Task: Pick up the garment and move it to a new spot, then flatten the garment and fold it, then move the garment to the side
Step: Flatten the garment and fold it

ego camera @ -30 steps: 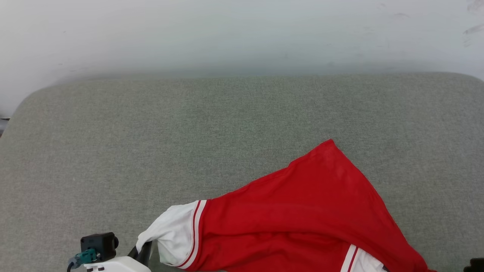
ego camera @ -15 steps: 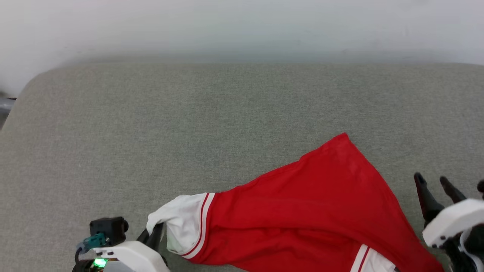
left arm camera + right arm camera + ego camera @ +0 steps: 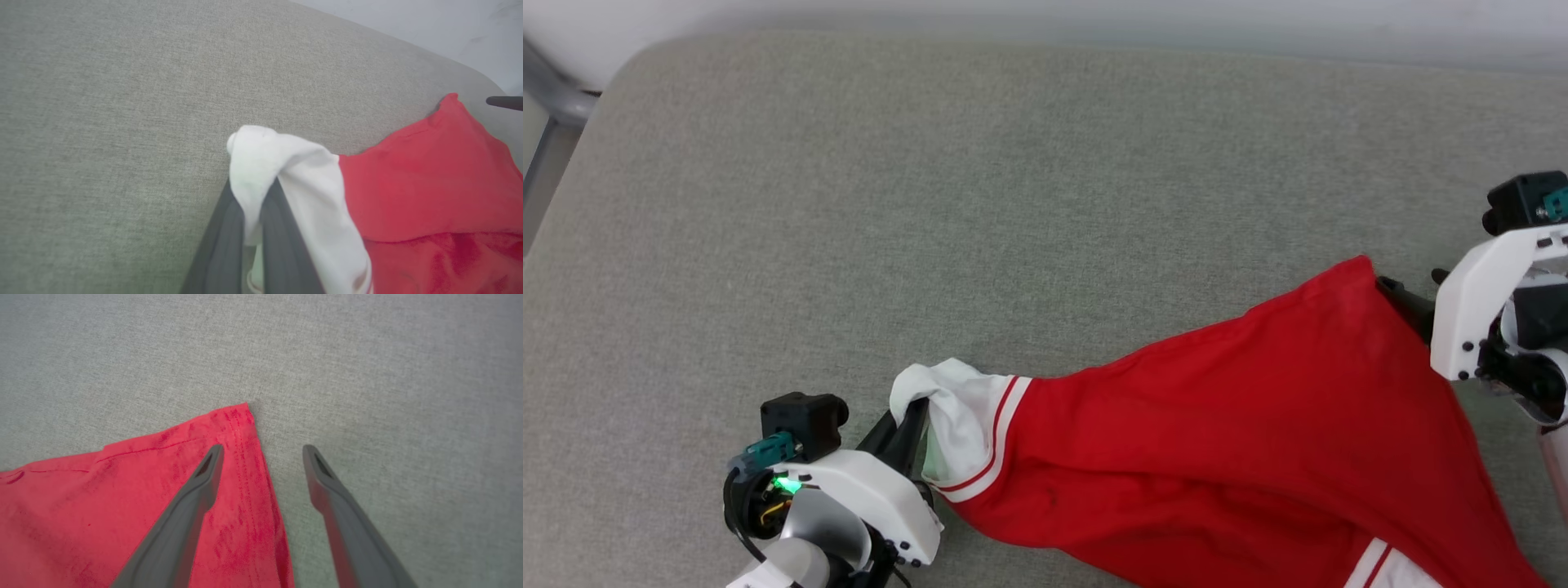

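The garment [image 3: 1241, 425], a red jersey with white sleeves and red-striped cuffs, lies spread over the lower right of the grey cushion [image 3: 1013, 204]. My left gripper [image 3: 907, 425] is shut on the bunched white sleeve [image 3: 261, 163], lifting it slightly. At the right edge, my right gripper [image 3: 1421, 290] stands open at the garment's far red corner [image 3: 235, 420]. In the right wrist view the gripper [image 3: 263, 451] straddles the hemmed edge: one finger [image 3: 200, 486] over the red cloth, the other over bare cushion. The chest print is hidden.
The grey cushion [image 3: 367, 375] stretches wide to the left and back, with a rounded far-left corner. A pale wall [image 3: 1094, 16] runs behind it. A grey metal bar [image 3: 551, 102] shows past the cushion's upper left corner.
The head camera has tilted down. My right gripper came into view, opened and moved up to the red corner. The left gripper stays shut on the sleeve.
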Robot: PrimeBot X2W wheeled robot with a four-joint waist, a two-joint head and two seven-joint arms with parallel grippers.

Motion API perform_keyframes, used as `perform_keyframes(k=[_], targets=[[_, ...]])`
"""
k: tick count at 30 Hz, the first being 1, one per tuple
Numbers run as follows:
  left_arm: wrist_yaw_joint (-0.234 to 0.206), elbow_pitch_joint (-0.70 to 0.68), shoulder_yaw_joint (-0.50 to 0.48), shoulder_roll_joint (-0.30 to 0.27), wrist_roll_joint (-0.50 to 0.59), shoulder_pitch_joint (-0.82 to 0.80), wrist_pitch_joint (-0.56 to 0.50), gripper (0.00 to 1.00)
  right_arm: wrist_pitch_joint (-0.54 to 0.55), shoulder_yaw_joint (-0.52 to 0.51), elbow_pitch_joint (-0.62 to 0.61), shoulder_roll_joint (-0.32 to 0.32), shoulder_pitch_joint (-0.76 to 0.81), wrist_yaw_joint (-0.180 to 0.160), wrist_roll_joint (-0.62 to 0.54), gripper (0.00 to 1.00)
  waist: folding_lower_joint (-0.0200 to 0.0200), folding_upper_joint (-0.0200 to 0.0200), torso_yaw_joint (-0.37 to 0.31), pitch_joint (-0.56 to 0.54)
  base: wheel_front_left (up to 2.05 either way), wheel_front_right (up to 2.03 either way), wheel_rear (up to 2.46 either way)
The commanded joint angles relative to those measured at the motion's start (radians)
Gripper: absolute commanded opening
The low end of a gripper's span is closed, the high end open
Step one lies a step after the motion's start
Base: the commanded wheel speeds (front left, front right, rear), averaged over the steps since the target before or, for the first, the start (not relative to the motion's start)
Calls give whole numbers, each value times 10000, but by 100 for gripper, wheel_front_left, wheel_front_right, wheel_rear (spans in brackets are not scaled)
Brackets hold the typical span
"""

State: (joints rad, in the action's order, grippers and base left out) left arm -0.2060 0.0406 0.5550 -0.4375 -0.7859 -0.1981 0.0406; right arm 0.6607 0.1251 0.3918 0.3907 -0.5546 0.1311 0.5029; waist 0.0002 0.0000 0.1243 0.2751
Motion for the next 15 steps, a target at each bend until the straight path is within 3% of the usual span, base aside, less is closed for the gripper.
perform_keyframes(k=[1,8,14,15], targets=[[34,52,19,29,67,-177,78,0,46,127,106,102,-236,-8,53,100,-2,0,249,281,0,0,0],[296,269,131,263,92,-576,233,0,227,1166,1074,304,-1145,-8,450,100,-2,0,477,792,0,0,0],[401,502,146,350,29,-712,335,0,736,2400,2087,244,-903,-2,992,100,-2,0,495,912,0,0,0],[409,532,155,365,4,-720,332,0,861,2545,2215,230,-878,9,1166,41,-2,0,494,908,0,0,0]])
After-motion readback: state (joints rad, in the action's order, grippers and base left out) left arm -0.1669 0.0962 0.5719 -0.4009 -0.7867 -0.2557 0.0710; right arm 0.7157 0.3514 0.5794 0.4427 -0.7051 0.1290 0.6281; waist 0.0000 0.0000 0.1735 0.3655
